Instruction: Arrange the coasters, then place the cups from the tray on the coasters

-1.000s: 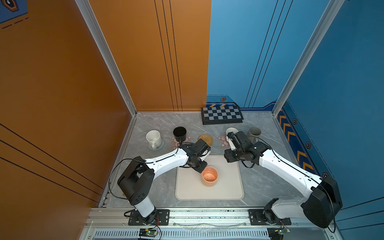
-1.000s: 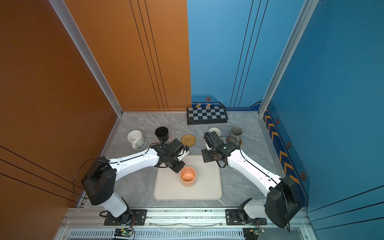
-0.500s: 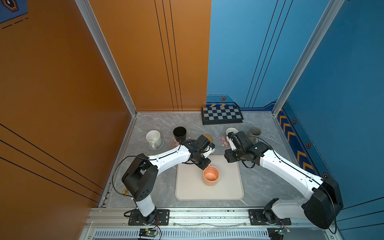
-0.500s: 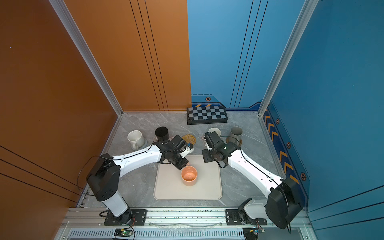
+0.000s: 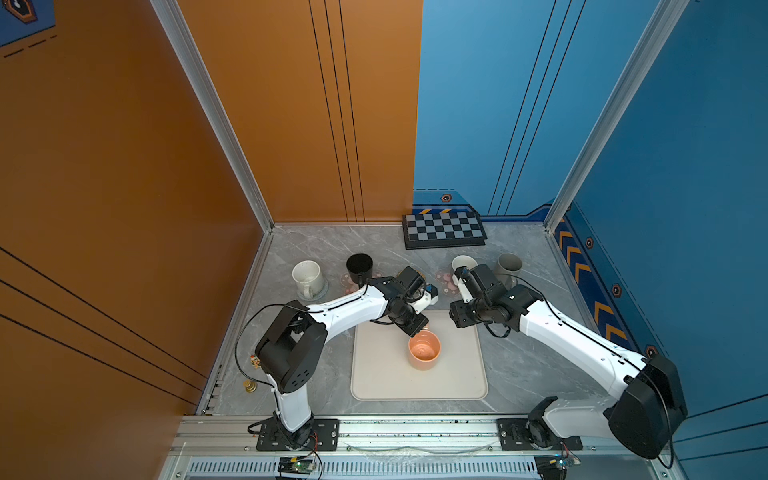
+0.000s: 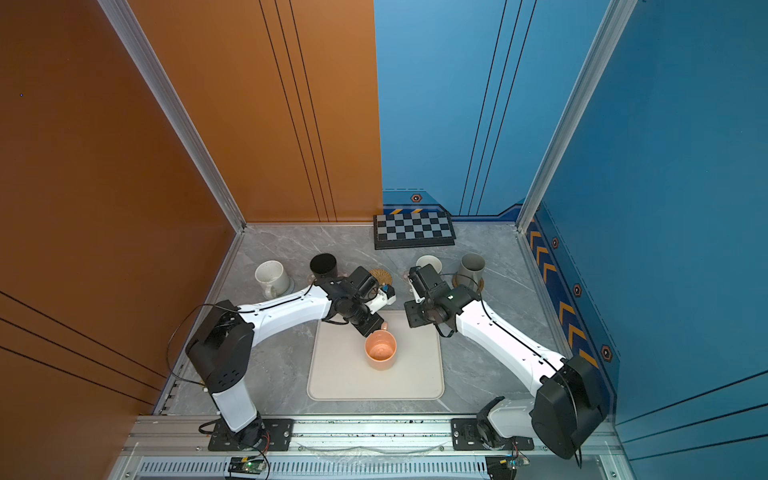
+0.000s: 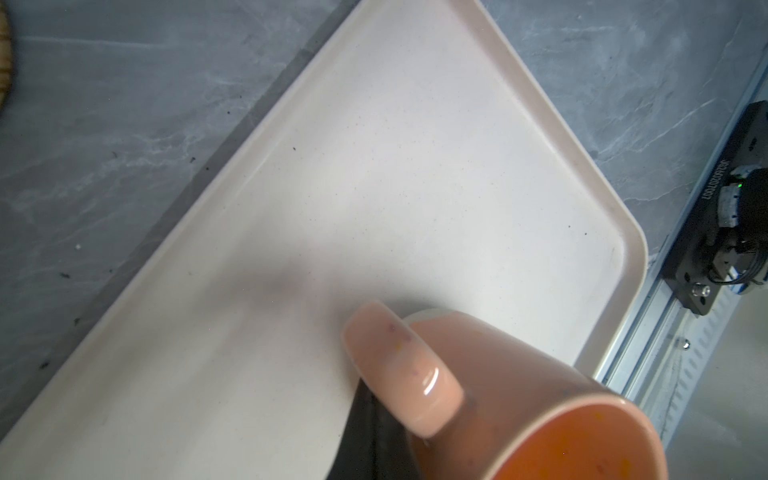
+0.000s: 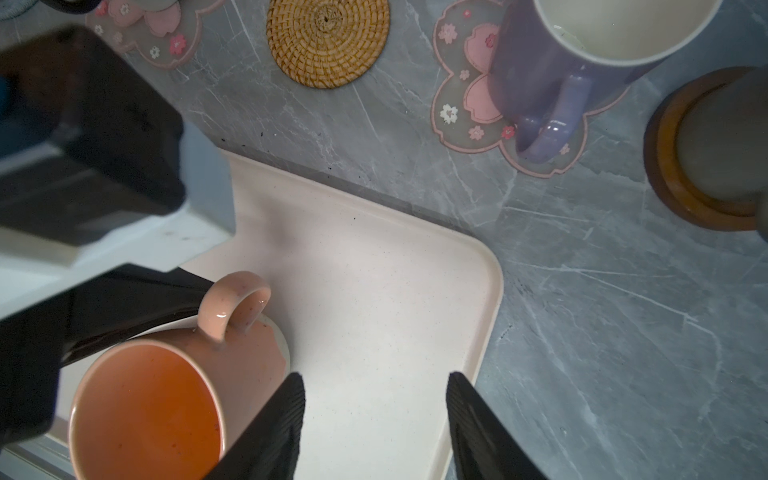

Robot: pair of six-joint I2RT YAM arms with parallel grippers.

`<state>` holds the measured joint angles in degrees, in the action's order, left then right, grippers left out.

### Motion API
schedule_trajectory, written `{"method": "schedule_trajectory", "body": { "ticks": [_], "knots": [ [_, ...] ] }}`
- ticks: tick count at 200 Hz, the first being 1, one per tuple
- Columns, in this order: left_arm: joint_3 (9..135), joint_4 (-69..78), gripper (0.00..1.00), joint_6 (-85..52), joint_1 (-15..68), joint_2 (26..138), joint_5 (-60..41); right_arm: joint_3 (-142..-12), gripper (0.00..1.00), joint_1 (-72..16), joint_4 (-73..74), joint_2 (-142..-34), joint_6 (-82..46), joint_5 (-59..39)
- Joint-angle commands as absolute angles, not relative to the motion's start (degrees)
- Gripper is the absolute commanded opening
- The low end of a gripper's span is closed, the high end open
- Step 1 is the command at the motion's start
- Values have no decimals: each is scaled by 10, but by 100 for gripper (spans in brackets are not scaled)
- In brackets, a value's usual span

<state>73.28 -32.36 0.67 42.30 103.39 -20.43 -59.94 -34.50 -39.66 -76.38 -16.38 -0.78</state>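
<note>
Both arms bent inward, left end effector (image 5: 418,329) closed, angled downward, right end effector (image 8: 375,380) parted

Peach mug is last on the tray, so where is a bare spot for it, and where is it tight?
Bare: the straw coaster, between the black mug and the lavender mug; also the tray around the peach mug. Crowded: either side, where every other coaster carries a cup.

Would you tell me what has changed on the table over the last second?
The left arm swung toward the middle, bringing the shut left gripper up to the handle of the peach cup, which edged slightly right on the tray in both top views. Whether the handle is gripped is unclear. The open right gripper and everything else stayed put.
</note>
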Motion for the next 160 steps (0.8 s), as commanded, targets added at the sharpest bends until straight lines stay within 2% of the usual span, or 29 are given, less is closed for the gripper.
{"method": "schedule_trajectory", "body": {
  "ticks": [1, 123, 160],
  "knots": [
    [758, -311, 5, 28, 414, 1056, -270, -587, 57, -346, -414, -749, -152, -20],
    [792, -313, 6, 58, 424, 1102, -477, -538, 57, -352, -367, -708, -134, -48],
    [794, -320, 6, 60, 427, 1105, -485, -521, 57, -357, -346, -702, -131, -62]
  ]
}}
